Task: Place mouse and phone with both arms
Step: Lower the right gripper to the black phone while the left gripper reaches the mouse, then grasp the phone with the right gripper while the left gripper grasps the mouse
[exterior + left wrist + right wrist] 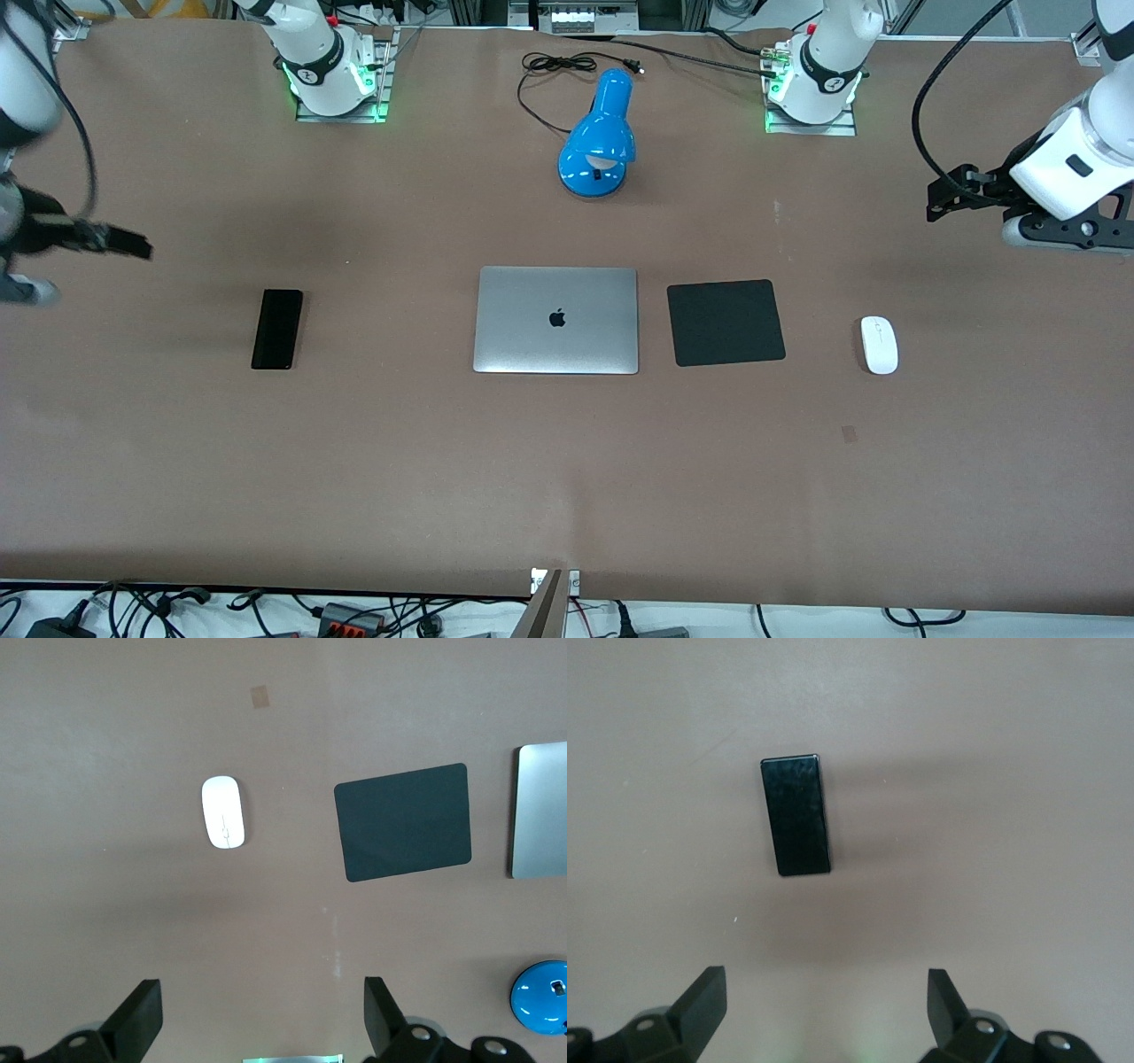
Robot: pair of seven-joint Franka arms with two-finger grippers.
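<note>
Overhead, both grippers hang released: left gripper (257, 1023) up off the table (567, 478), mouse (222, 812) lying ahead of its spread jaws, long axis pointing away from them. Right gripper (824, 1019) likewise, jaws spread, phone (796, 816) ahead, lengthwise.

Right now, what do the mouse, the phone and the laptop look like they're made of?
The mouse: likely smooth white plastic, with an even sheen. The phone: a glossy black face, probably glass, with faint reflections. The laptop: a matte silver lid, apparently brushed aluminium.
</note>
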